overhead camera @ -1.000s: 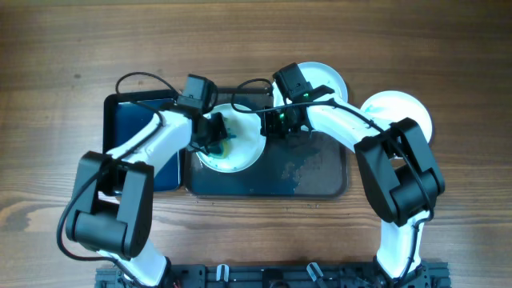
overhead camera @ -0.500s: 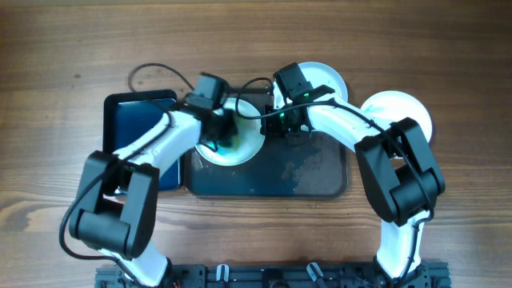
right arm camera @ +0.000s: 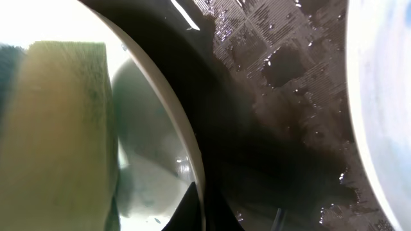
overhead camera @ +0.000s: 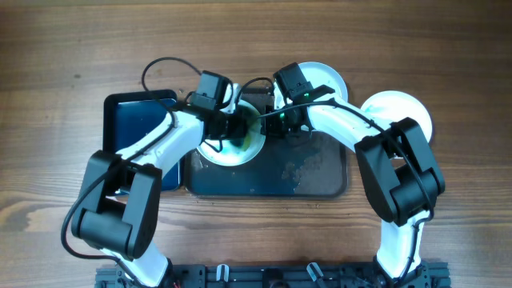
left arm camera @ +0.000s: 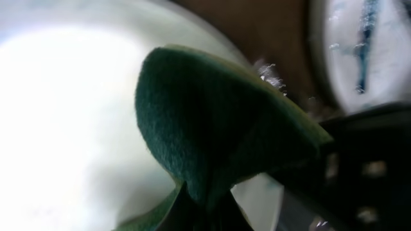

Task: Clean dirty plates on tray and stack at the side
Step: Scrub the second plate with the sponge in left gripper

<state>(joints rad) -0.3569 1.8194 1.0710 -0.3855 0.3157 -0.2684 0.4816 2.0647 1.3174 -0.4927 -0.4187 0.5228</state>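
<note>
Overhead: the large dark grey-blue rectangular tray (overhead camera: 312,172) sits mid-table, with a round white plate (overhead camera: 218,154) on its left end. The left gripper (overhead camera: 234,128) is clamped on a green scouring sponge (overhead camera: 246,134) pressed onto that plate's upper right area, so this looks like the scrub step. The right gripper (overhead camera: 277,122) pinches the same plate's right rim, presumably so it doesn't slide under the sponge. A second white plate (overhead camera: 332,78) overlaps the tray's far right corner, partly hidden by the right arm. A third pale-blue plate (overhead camera: 400,108) lies on the wooden table (overhead camera: 64,48), off the tray to its right, likely the stacking spot. The smaller dark blue tray (overhead camera: 132,124) on the left has no sponge on it. Left wrist: the sponge (left arm camera: 212,135) is folded into a hump, dark-green face out, squeezed from below. The fingers are barely visible. The plate (left arm camera: 64,128) is right behind it. The second plate (left arm camera: 366,38) shows a blue streak, so it's judged uncleaned. Right wrist: the plate rim (right arm camera: 168,109) runs down into the jaws, which are closed over it. The sponge's yellow-green side (right arm camera: 58,147) rests on the plate, with wet tray floor (right arm camera: 282,96) beside it. The pale plate edge at far right is likely the second one. Estimate: one aside, one mid-scrub, one waiting.
</note>
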